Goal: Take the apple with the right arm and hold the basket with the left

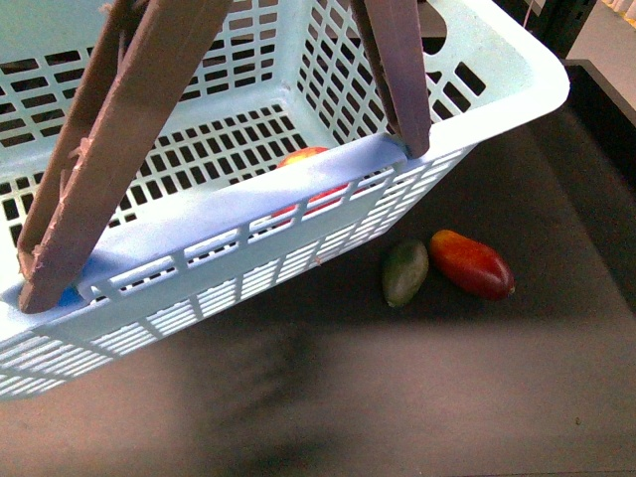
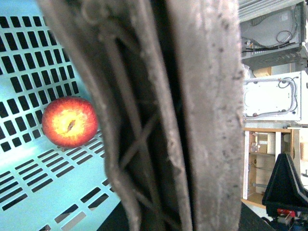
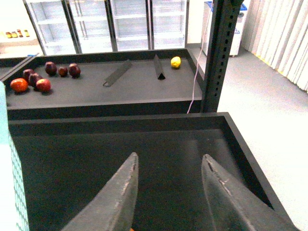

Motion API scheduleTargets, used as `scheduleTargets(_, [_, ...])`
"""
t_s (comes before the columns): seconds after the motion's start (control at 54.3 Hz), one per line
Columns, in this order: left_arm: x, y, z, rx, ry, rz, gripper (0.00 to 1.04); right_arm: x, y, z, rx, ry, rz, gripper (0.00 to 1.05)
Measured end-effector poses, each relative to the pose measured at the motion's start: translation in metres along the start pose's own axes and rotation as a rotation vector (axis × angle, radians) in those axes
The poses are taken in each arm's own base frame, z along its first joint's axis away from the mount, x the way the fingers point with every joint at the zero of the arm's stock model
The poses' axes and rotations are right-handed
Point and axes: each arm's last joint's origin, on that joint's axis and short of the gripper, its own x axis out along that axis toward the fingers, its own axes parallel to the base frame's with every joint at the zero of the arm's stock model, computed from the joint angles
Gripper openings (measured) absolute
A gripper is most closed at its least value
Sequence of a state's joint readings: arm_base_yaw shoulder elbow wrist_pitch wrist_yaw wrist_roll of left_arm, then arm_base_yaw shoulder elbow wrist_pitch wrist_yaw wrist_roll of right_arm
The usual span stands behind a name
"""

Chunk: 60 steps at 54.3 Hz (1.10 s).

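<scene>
Basket handles up close, left gripper unseen; right gripper spread, empty, over black shelf; fridges behind.

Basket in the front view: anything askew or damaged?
Yes: the basket looks tilted, its near rim sloping up to the right, and its brown handles are scuffed and frayed along their edges. The apple inside looks intact.

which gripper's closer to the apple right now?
Left. Its wrist camera sits right at the basket handles, with the apple in view inside the basket. The right gripper hangs open over the dark table beside the basket; its view doesn't show that apple.
</scene>
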<state>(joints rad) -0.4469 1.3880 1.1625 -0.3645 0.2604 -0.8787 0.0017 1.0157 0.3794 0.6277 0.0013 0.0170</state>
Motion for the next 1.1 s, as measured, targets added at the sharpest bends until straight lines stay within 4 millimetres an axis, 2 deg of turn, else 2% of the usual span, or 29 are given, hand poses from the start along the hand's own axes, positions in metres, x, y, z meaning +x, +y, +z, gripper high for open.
scheduleTargets(0.074, [0.0,0.0,0.0,0.0,0.001,0.0,0.16,-0.011,0.0,-0.009,-0.007,0.0,0.001,0.21])
scheduleTargets(0.221, [0.0,0.0,0.0,0.0,0.002,-0.002,0.16,-0.024,0.0,-0.021,-0.01,0.001,0.001,0.02])
scheduleTargets(0.7, [0.0,0.0,0.0,0.0,0.001,-0.001,0.16,-0.061,-0.001,-0.047,-0.012,0.002,0.0,0.02])
scheduleTargets(1.105, [0.0,0.0,0.0,0.0,0.001,-0.001,0.16,-0.079,-0.001,-0.059,-0.013,-0.005,0.001,0.02])
